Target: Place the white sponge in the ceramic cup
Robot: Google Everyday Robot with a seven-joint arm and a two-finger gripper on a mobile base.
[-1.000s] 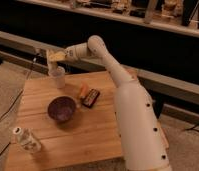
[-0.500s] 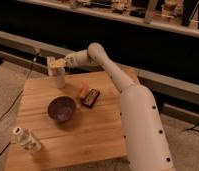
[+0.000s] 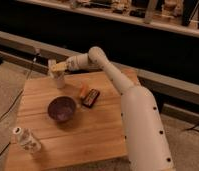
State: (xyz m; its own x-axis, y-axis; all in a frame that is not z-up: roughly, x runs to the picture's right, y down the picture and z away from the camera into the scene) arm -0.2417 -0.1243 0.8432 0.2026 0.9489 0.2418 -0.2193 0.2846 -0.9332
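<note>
In the camera view, a wooden worktop (image 3: 93,125) stands before a long dark ledge, and the robot's white arm (image 3: 135,120) rises from the lower right and reaches across to the far left corner. The gripper (image 3: 57,66) hangs there above the ceramic cup (image 3: 59,80), which stands upright near the worktop's back left edge. The fingers pinch the white sponge (image 3: 58,65), a pale block held just over the cup's mouth; whether it touches the rim cannot be told. Nearer the middle sits a dark purple-brown bowl (image 3: 62,108), apart from the cup. Just to the right of the bowl lies a dark rectangular bar (image 3: 91,97) with a red end (image 3: 83,91) pointing toward the back. A clear plastic bottle (image 3: 26,140) stands upright at the front left corner, well apart from everything else.
</note>
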